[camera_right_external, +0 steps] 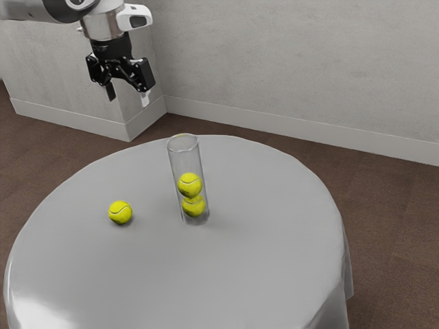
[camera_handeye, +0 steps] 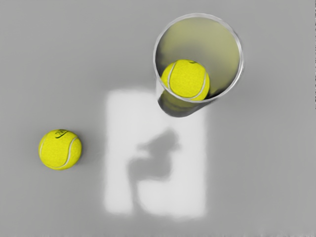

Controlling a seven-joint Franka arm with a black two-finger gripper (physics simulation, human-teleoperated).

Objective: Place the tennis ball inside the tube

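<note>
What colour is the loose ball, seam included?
The ball is yellow with a whitish seam, clearest in the wrist view.

Grey cloth (camera_right_external: 334, 305) covers round table (camera_right_external: 267, 267). Clear tube (camera_right_external: 185, 162) stands upright on it; loose tennis ball (camera_right_external: 120, 212) rests apart, toward the exterior view's left.

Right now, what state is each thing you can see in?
Pincer, open and empty
Tube, standing, open at the top
Loose ball, resting outside the tube
Upper ball, inside the tube
Lower ball, inside the tube, near its bottom
Cloth, spread, hanging at the edge
</note>
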